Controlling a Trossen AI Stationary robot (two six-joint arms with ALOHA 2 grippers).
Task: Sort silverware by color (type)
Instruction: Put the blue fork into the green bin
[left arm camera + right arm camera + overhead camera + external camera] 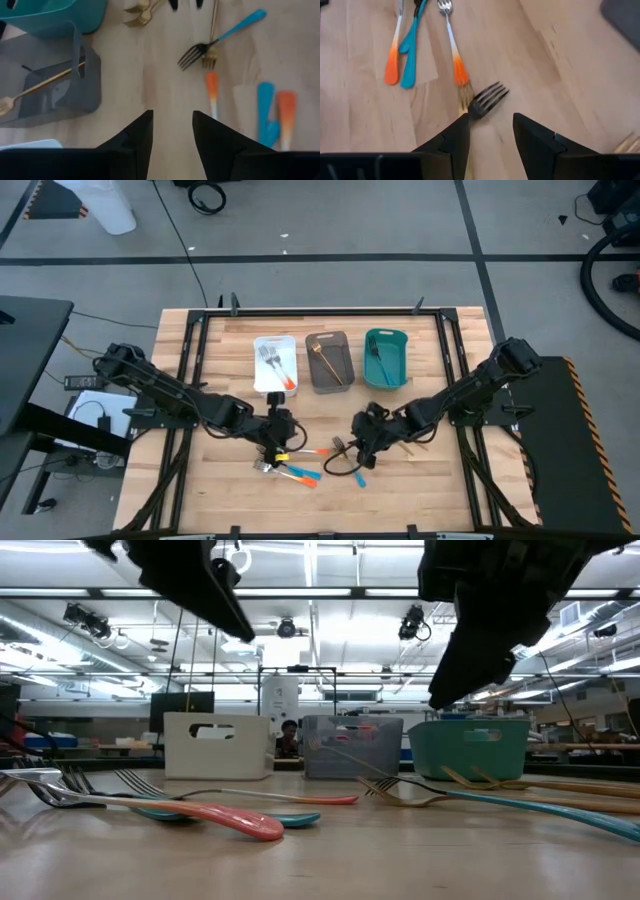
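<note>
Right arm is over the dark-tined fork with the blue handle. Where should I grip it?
Grip the blue-handled fork on its blue handle, coming straight down with the right gripper open. It lies flat, and its tines overlap a gold fork, so the handle looks like the clearer grip.

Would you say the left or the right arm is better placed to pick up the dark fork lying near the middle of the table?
Probably the right. The right gripper hangs open directly over the dark fork, while the left gripper is open but farther from it, with bare table beneath.
</note>
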